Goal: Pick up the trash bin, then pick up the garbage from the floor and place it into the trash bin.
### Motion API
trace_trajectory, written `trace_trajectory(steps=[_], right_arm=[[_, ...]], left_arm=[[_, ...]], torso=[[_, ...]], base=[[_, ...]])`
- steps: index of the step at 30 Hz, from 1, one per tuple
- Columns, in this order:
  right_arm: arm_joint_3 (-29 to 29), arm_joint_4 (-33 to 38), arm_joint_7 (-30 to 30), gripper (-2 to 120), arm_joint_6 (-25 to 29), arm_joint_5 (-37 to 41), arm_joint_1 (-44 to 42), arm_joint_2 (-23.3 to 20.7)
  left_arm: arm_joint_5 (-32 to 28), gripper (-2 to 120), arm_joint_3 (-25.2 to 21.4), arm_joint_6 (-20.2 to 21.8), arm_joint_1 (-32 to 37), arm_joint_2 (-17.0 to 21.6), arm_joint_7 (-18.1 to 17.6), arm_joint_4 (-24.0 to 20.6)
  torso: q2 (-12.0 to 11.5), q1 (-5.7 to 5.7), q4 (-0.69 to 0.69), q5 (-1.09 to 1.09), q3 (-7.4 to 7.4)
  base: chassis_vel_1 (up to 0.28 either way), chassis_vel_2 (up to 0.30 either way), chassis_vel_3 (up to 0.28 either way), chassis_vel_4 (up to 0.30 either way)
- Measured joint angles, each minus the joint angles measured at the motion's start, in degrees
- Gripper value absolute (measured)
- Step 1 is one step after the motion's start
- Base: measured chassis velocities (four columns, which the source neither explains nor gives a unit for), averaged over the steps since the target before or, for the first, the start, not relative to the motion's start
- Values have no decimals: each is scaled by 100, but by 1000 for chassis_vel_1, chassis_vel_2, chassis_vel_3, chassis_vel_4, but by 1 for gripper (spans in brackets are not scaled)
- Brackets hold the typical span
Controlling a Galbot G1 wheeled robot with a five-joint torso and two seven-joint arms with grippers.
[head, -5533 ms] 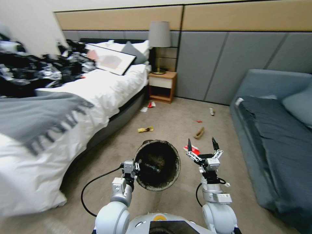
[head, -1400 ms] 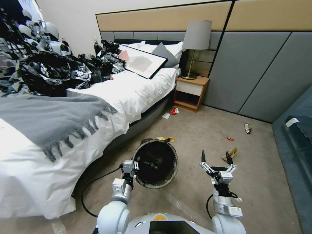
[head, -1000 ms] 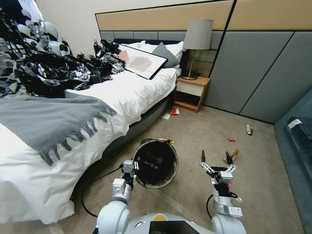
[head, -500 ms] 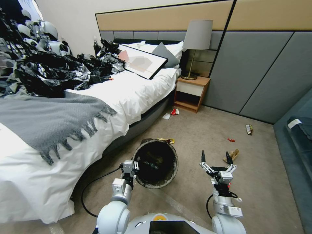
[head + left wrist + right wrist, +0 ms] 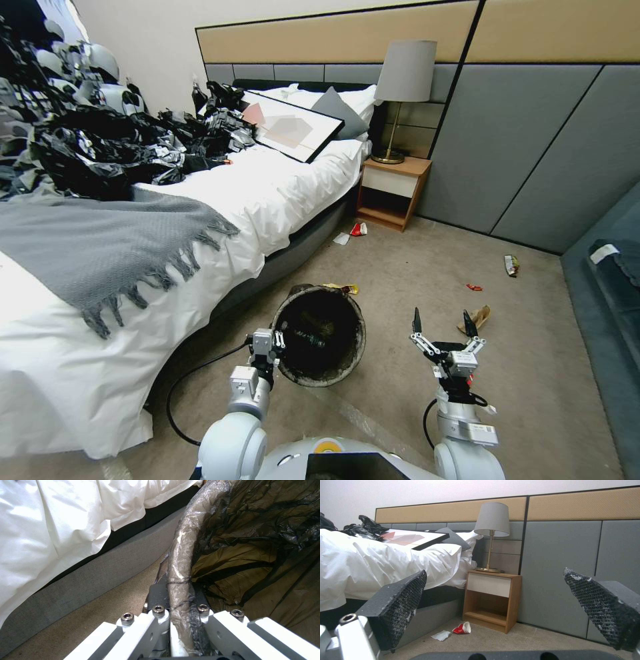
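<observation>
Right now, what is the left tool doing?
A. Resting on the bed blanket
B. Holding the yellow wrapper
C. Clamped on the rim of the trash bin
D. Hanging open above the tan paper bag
C. The left wrist view shows the left tool closed on the bag-covered rim of the trash bin, and the head view shows it at the bin's near-left edge.

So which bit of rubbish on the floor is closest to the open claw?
The tan paper bag, just beyond the open right gripper. The red scrap and snack wrapper lie farther off.
</observation>
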Motion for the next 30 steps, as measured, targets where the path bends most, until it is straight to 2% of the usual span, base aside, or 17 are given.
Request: trace_trajectory(steps=[1,2,4,5,6,7,9,10,13,15,30], right_arm=[[40,-25,-146,100,-199,20,19,-20],[272,-236,-390,100,-630,73,146,-118],[379,-298,-428,100,-758,91,194,-147],[851,-394,-486,100,-1103,326,627,-228],[955,-375,-488,100,-1101,436,778,-231],[1027,-337,-487,100,-1049,495,925,-219],[1050,-303,-487,100,-1020,503,983,-217],[1101,-234,-484,100,-989,510,1044,-215],[1138,-173,-484,100,-986,515,1107,-213],[1180,-152,-484,100,-982,512,1158,-218],[1415,-281,-507,100,-1123,491,1573,-443]], left_arm=[[0,0,0,0,0,-1,0,0],[-1,0,3,0,-4,0,2,0],[-3,0,3,0,-4,0,2,0],[-3,0,2,1,-1,-2,0,0],[-1,0,1,1,-3,-3,1,-1],[-5,0,2,1,2,-1,1,-1],[-5,0,2,1,-2,-2,2,-2],[-3,0,-2,1,-5,0,-1,-1],[-4,0,-1,1,0,0,1,-2],[-3,0,-1,1,-1,0,-1,-1],[-1,0,0,1,0,0,0,-1]], torso=[[0,0,-3,-1,0],[0,0,2,-4,0],[0,-1,6,-2,-1],[0,0,4,5,0],[1,0,3,-9,-1],[0,1,2,6,1],[0,1,3,8,0],[0,1,0,-6,0],[0,1,0,5,0],[0,0,-1,-2,0],[0,0,0,0,0]], base=[[0,0,0,0],[0,0,0,0],[0,0,0,0],[0,0,0,0],[0,0,0,0],[0,0,0,0],[0,0,0,0],[0,0,0,0],[0,0,0,0],[0,0,0,0],[0,0,0,0]])
